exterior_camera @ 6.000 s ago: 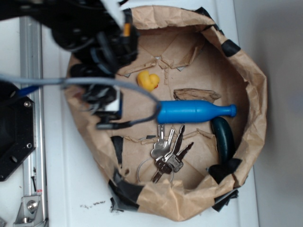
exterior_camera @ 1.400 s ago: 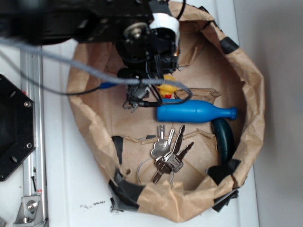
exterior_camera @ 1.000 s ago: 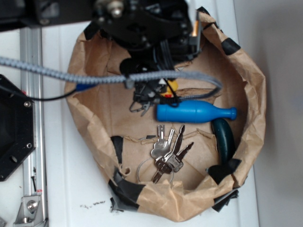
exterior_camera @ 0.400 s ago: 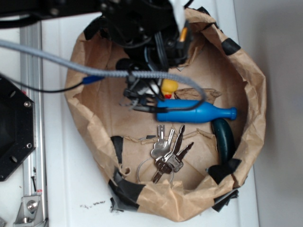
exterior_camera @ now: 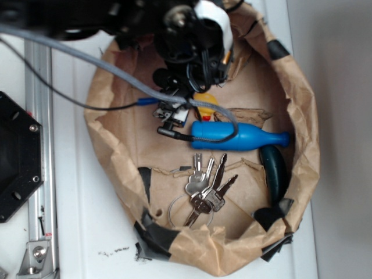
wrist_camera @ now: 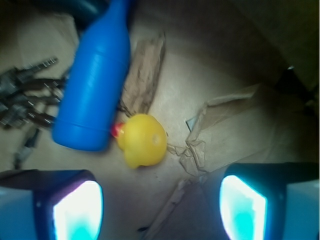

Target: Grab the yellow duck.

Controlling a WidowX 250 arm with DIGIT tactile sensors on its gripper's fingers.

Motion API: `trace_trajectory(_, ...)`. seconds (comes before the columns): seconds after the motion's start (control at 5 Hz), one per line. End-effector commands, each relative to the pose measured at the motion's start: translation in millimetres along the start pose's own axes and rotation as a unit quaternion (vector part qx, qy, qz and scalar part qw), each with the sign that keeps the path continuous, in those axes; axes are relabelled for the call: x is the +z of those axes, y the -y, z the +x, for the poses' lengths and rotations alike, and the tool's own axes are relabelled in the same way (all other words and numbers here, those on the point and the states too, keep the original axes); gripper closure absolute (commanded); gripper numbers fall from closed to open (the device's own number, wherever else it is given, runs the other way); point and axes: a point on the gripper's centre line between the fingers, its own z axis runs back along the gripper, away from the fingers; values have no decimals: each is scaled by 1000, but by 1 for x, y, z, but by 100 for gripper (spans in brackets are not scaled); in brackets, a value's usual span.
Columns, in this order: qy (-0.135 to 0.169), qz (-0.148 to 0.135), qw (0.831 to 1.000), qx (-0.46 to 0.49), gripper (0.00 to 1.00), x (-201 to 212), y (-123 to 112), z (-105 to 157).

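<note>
The gripper is wide open with nothing in it, its two fingers apart above the yellow duck, which sits on the brown paper with its beak touching the blue bottle, keys beyond.

The yellow duck looks smooth, matt rubber. The blue bottle is smooth plastic with a soft sheen. Crumpled brown paper lines the bin, patched with black tape. The keys are shiny metal.
</note>
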Motion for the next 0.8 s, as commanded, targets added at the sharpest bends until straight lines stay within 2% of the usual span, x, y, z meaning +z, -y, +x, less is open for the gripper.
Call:
trace_trajectory(0.0, 37, -36, 988, -142, 0, -5, 21, 27)
trace_trajectory(0.2, 33, -27, 987, -158, 0, -8, 25, 32)
trace_trajectory(0.6, 7, -23, 989, -143, 0, -29, 19, 24)
